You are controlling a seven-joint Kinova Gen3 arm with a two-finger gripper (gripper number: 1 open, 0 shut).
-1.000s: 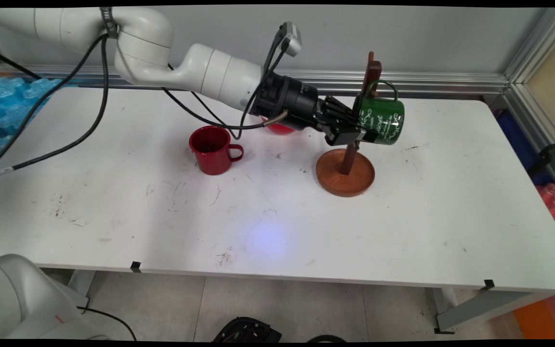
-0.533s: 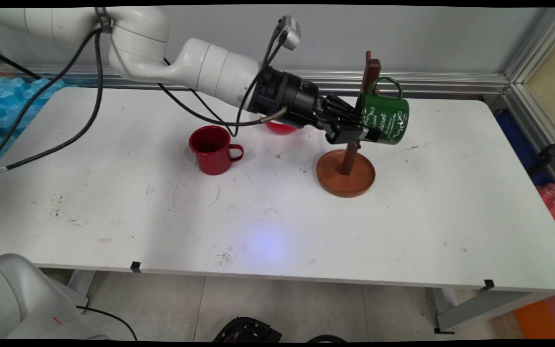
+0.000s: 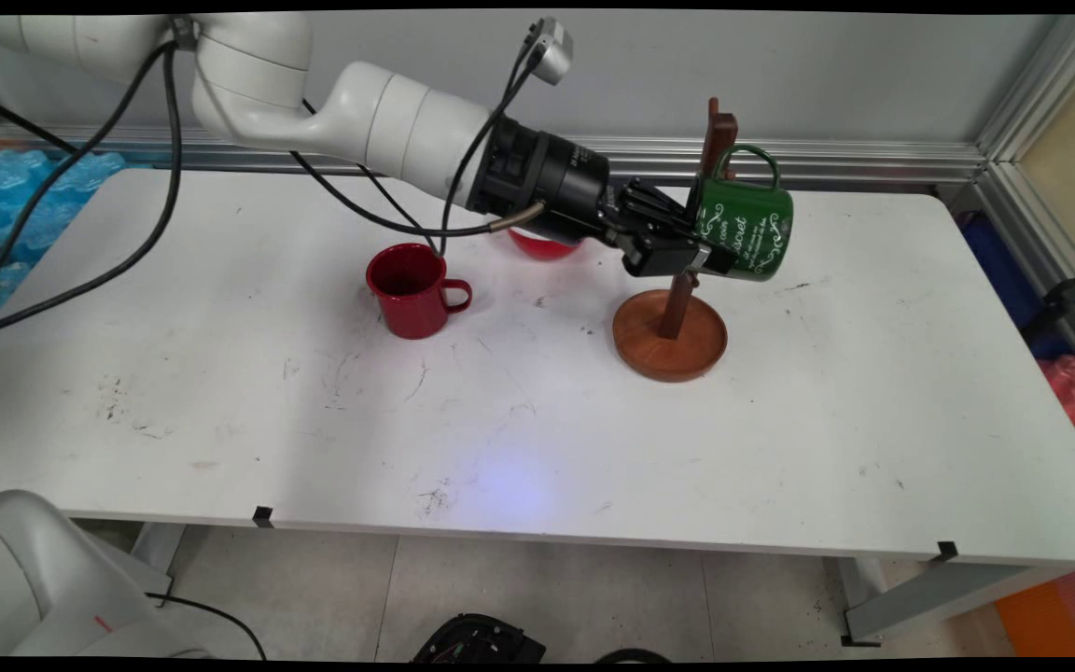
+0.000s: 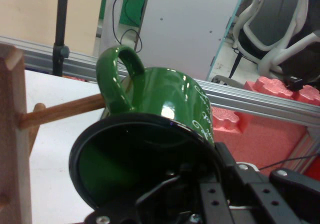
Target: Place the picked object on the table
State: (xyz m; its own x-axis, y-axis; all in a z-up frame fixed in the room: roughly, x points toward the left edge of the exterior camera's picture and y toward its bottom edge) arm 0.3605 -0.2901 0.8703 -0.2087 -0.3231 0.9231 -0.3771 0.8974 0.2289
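Black gripper [image 3: 707, 258] clamped on the rim of a green mug [image 3: 745, 231] bearing white script, partly legible as "secret", held tilted in the air beside the wooden mug stand [image 3: 671, 322], handle up at a peg [image 4: 62, 111]; red mug [image 3: 411, 290] stands apart, leftward.

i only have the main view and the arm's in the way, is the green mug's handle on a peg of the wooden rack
Observer: In the hand view, one peg juts from the rack's post to the outer edge of the handle of the green mug. I can't tell if its tip is inside the loop.
Operator: how's the end effector holding it
Observer: The end effector clamps the rim, with one finger inside the mouth.
Operator: anything in the mug
Observer: What shows of the inside looks empty.
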